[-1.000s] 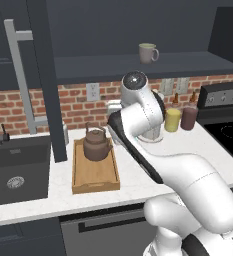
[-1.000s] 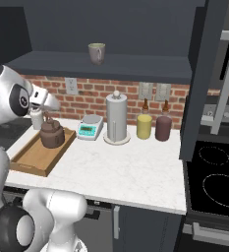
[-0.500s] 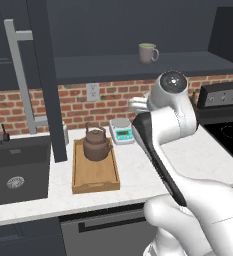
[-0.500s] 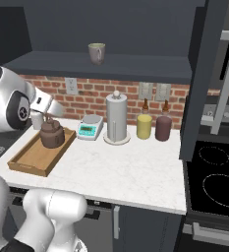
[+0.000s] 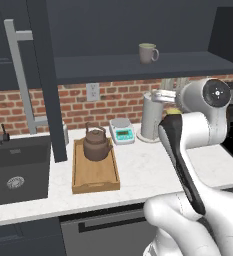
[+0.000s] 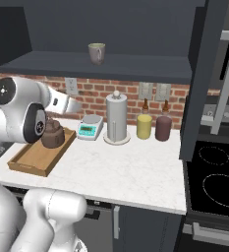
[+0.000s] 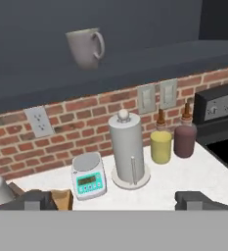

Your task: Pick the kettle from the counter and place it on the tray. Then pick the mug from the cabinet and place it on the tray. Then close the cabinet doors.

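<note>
While the kettle point(image 5: 97, 144) sits on the tray point(image 5: 95, 175) at centre left, the gripper point(image 7: 116, 200) gapes wide, empty, mug point(image 7: 86, 47) upper left.

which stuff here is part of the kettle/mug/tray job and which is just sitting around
Job: kettle already on the tray; mug on the cabinet shelf; cabinet doors open; gripper open.

Lying about: paper-towel roll, kitchen scale, yellow jar, maroon jar, sink.
</note>
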Robot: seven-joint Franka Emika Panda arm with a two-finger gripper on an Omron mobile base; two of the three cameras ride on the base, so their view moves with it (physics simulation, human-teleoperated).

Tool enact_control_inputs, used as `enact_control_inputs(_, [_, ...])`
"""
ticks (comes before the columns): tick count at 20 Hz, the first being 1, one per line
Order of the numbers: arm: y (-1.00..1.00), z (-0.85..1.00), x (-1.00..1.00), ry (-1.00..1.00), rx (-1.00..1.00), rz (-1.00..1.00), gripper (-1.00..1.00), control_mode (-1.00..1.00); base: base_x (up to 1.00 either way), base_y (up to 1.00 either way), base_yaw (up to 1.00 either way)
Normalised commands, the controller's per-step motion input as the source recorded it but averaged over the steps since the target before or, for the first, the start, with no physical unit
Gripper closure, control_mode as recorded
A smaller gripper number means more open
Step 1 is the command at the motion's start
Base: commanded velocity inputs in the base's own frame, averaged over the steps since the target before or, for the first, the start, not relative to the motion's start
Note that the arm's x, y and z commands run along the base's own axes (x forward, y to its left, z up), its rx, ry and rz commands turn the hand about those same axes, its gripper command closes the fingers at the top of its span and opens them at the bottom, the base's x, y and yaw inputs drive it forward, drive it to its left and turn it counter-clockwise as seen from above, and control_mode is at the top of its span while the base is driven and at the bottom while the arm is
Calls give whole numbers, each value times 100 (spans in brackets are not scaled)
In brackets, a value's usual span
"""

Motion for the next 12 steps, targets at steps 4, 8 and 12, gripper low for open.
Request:
enact_control_inputs(4, [-48,55,0,-16,-10,7,-100,-100,0,0,0])
enact_control_inputs(8, [-9,64,-1,-3,-11,4,-100,-100,0,0,0])
enact_control_inputs(12, [10,28,1,0,-9,0,-100,-100,0,0,0])
